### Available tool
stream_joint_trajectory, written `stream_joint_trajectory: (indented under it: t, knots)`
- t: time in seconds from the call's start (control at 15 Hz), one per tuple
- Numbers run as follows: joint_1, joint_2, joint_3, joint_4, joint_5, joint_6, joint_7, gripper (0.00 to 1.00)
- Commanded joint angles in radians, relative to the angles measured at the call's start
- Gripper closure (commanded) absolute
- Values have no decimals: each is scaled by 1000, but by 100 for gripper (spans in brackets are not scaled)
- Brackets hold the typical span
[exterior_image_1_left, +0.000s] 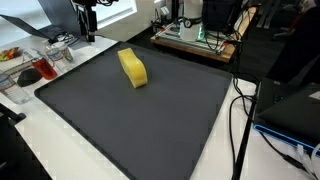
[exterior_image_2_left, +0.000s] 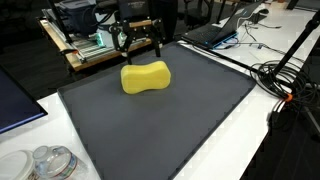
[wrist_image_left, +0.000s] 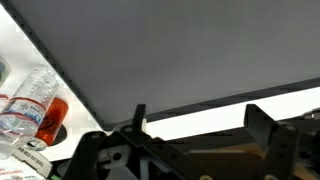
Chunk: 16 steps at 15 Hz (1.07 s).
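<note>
A black robot claw (exterior_image_2_left: 141, 42) hangs with jaws apart, seemingly over the far edge of a dark grey mat (exterior_image_2_left: 200, 120). A yellow peanut-shaped foam sponge (exterior_image_2_left: 146, 77) lies near it on the mat, untouched.

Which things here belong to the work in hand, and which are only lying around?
In the work: yellow sponge, lying on the grey mat; the open hand, by the mat's edge, clear of the sponge.
Lying about: plastic bottles; cables; laptop.
</note>
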Motion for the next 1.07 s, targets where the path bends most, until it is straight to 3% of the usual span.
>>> stream_joint_trajectory:
  t: [0.0,0.13,0.2,0.27,0.33,0.4,0.73,1.0]
  knots:
    - [-64,44,95,127,-55,90,14,0]
    - [-100,70,148,196,-65,147,9,0]
    - [-110,16,236,110,-129,85,-10,0]
    - [-119,19,269,116,-171,76,-15,0]
    - [-127,62,254,177,-147,125,-47,0]
    - [-143,73,284,208,-170,123,-77,0]
    - [-217,95,388,312,-168,116,-322,0]
    - [-298,59,496,252,-137,106,-587,0]
